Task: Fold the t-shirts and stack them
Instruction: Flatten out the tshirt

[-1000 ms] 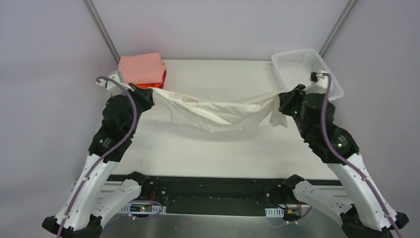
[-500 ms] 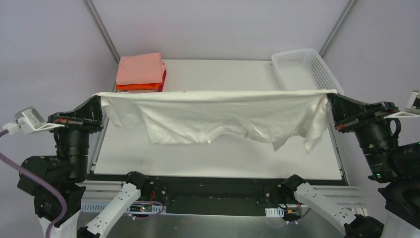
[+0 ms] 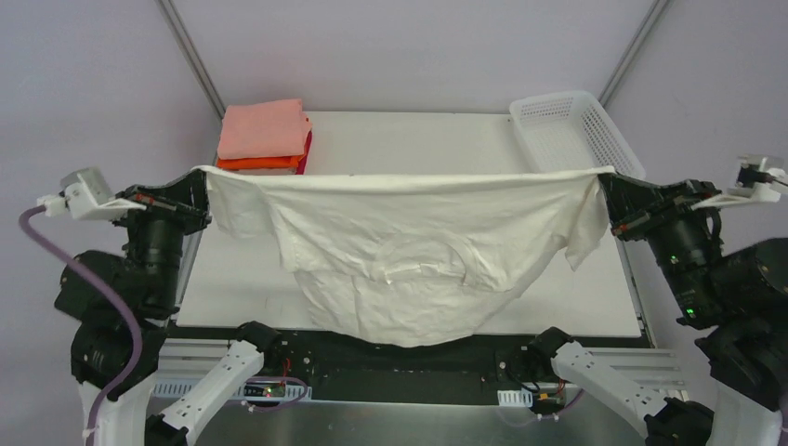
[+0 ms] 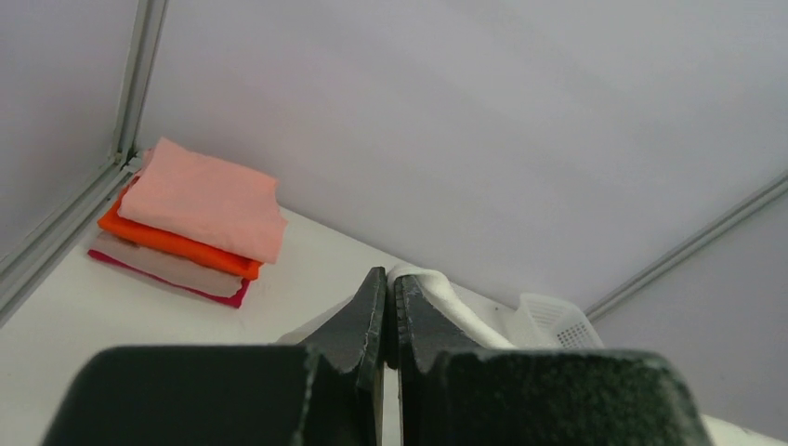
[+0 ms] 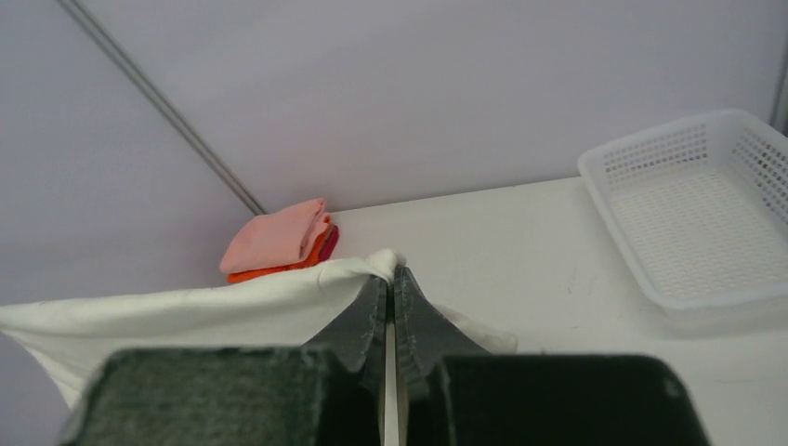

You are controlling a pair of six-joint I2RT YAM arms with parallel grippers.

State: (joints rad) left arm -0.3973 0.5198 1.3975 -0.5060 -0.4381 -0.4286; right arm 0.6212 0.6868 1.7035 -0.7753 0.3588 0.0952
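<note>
The large cream-white t-shirt hangs stretched in the air between my two grippers, its body drooping toward the table's near edge. My left gripper is shut on its left corner, seen in the left wrist view with cloth pinched at the tips. My right gripper is shut on its right corner, seen in the right wrist view with cloth trailing left. A stack of folded shirts, salmon-pink on top, then orange, white and crimson-red, lies at the table's far left corner.
A white plastic lattice basket stands at the table's far right corner; it also shows in the right wrist view. The white table lies under the hanging shirt. Grey walls with metal posts enclose the back.
Both grippers pulled the hanging shirt taut. In the last half second its body unfurled and dropped lower, and both arms shifted slightly inward.
</note>
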